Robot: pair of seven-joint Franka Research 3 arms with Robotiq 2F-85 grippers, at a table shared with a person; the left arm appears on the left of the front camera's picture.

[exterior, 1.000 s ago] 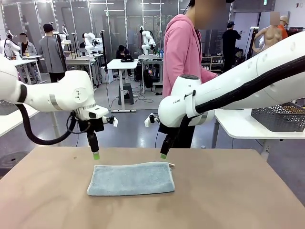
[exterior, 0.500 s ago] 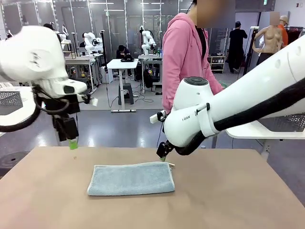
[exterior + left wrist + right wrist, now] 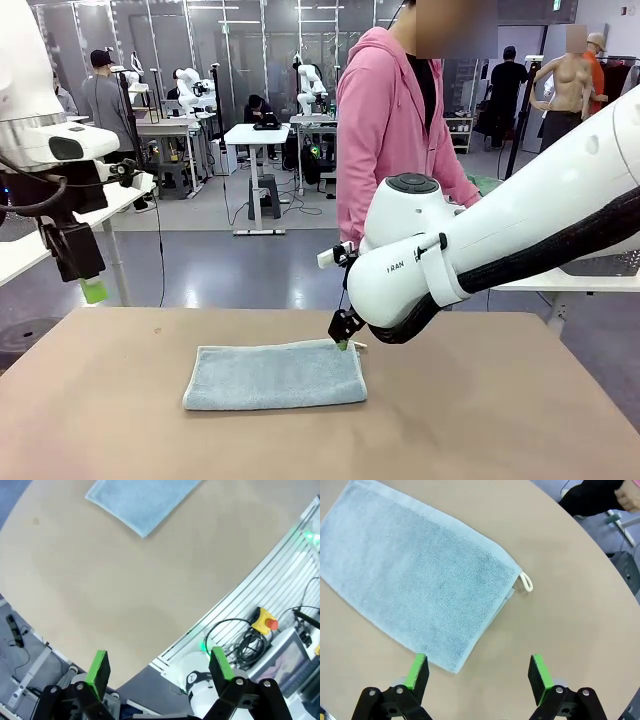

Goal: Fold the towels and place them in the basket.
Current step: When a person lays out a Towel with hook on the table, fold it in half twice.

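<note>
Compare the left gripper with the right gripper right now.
The left gripper hangs high near the left edge of the table; the right gripper sits low over it. The left gripper is far from the blue-grey towel; the right gripper is at its far right corner. Both are open and empty.

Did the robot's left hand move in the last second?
Yes. The left hand has swung left and well up, from just above the far left corner of the towel to above the far left corner of the table.
</note>
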